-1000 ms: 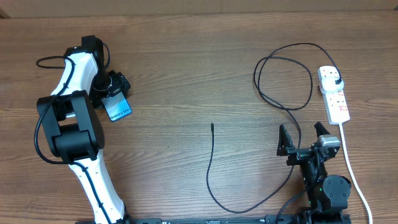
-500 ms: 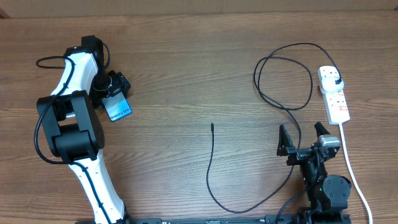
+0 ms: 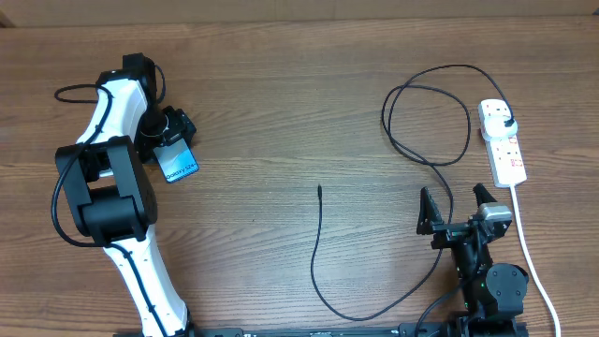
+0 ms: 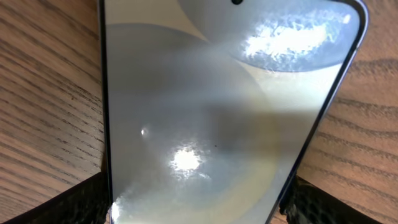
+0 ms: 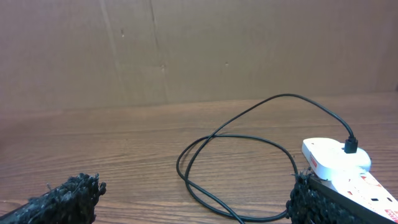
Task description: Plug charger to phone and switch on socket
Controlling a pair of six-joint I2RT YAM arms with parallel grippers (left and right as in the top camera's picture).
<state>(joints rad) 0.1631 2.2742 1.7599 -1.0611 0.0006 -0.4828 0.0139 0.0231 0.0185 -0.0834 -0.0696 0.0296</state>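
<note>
Overhead – charger [image 3: 320, 220] plug sits in the socket [image 3: 503, 145].

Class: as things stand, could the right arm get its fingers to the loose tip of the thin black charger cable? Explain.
Probably yes. The thin black charger cable's tip lies alone on the wooden table, and nothing stands between it and the right arm's open fingers.

table [image 3: 281, 112] centre open; charger [image 3: 319, 215] loops crowd socket [image 3: 504, 145] left side.
</note>
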